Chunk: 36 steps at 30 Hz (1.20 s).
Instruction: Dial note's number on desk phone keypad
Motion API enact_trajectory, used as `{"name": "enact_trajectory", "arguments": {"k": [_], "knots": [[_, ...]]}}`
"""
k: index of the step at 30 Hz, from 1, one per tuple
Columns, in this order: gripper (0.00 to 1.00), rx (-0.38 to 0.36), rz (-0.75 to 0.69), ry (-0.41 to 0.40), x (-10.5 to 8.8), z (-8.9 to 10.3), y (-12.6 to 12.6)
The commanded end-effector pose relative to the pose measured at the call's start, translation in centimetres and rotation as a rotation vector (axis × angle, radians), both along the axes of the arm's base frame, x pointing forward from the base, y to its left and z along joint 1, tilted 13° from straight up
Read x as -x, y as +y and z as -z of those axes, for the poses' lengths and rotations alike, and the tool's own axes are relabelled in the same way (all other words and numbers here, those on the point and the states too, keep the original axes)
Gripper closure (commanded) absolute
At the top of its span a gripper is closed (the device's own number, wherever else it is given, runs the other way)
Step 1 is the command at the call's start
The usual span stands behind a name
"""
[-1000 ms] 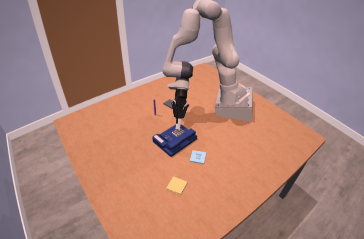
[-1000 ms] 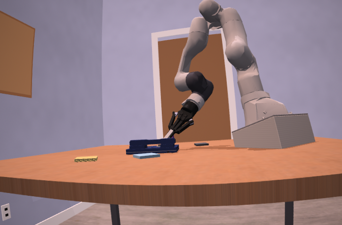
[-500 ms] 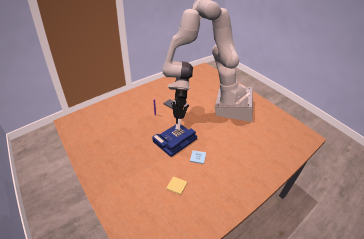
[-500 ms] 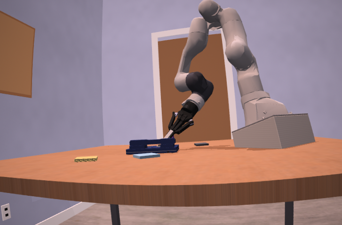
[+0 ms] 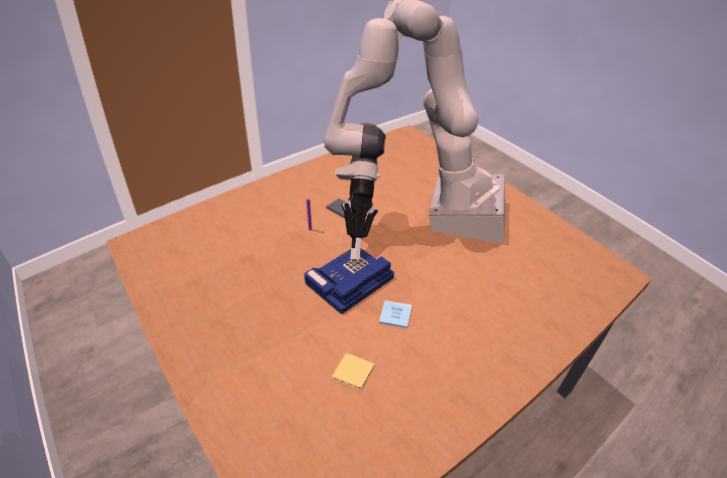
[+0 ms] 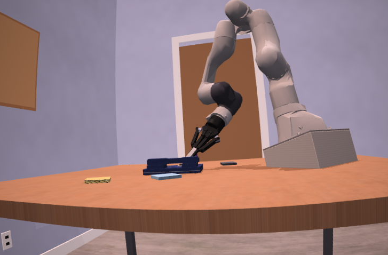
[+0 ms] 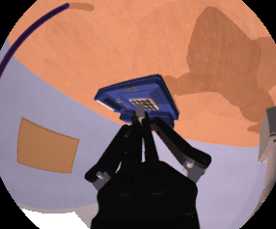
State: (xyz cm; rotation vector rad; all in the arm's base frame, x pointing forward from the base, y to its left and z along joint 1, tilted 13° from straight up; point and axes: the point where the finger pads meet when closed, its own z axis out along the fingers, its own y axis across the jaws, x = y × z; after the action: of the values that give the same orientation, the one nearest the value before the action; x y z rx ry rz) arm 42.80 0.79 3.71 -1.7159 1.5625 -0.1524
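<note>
The dark blue desk phone lies on the table. Its handset rests in the cradle. The keypad faces up. My gripper is shut and empty. It slants down, with its pale fingertips over the keypad's edge nearest the robot base in the top view. They hide some keys; I cannot tell whether they touch or press one. A pale blue note bears dark writing, too small to read, beside the phone.
A yellow pad lies farther from the robot base. A purple stick stands upright behind the phone. A dark flat object lies behind my gripper. The robot base stands at the right.
</note>
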Motion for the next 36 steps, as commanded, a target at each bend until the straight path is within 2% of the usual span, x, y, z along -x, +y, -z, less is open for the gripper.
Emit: {"name": "enact_trajectory", "arguments": {"k": [1,24,36], "knots": [[1.00,0.000,0.000,-0.005,-0.1,0.0,-0.1],[1.00,0.000,0.000,-0.005,-0.1,0.3,-0.2],[1.00,0.000,0.000,-0.005,0.1,-0.9,0.0]]}}
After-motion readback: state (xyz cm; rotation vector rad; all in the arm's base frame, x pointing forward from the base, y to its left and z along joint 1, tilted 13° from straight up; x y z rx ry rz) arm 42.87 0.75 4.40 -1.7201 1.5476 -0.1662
